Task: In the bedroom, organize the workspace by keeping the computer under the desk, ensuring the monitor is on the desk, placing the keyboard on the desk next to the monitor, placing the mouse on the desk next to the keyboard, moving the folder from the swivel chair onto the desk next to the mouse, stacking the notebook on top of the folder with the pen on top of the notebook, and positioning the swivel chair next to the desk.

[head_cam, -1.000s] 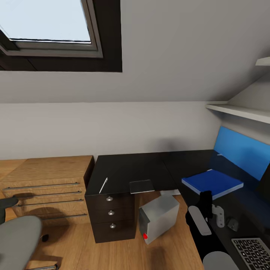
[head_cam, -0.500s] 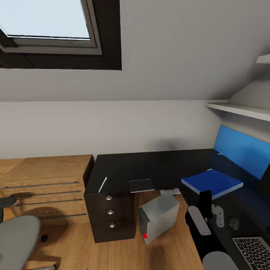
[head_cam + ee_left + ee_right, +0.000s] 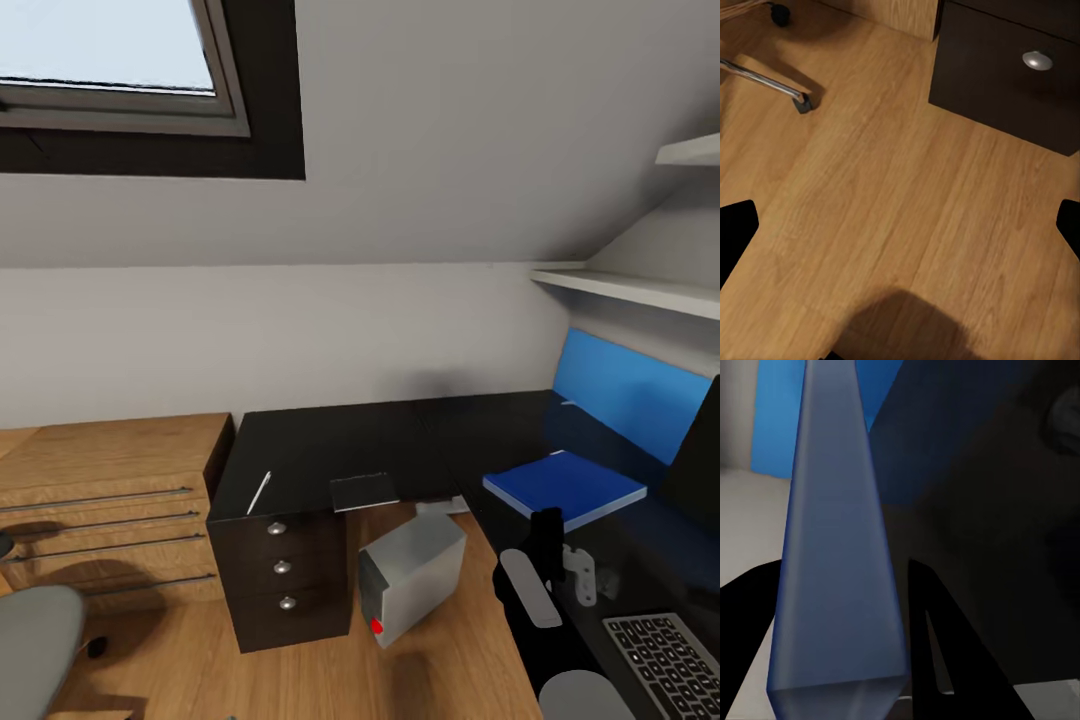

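Camera panned right; computer [image 3: 410,590] underneath desk [image 3: 330,450].

Wooden floor [image 3: 892,195], a black drawer front [image 3: 1012,82] with round silver knob [image 3: 1038,60], chrome chair leg [image 3: 761,81].

The glossy black L-shaped desk [image 3: 400,440] is standing in the corner, its drawers showing round silver knobs. The white pen [image 3: 259,492] and grey notebook [image 3: 364,492] are lying near its front edge, well apart. The blue folder [image 3: 564,487] is held in the right gripper over the right wing, with the keyboard [image 3: 668,662] nearer. The grey computer [image 3: 410,578] is sitting tilted on the floor beside the drawers. The swivel chair's grey seat [image 3: 35,650] is showing far left.
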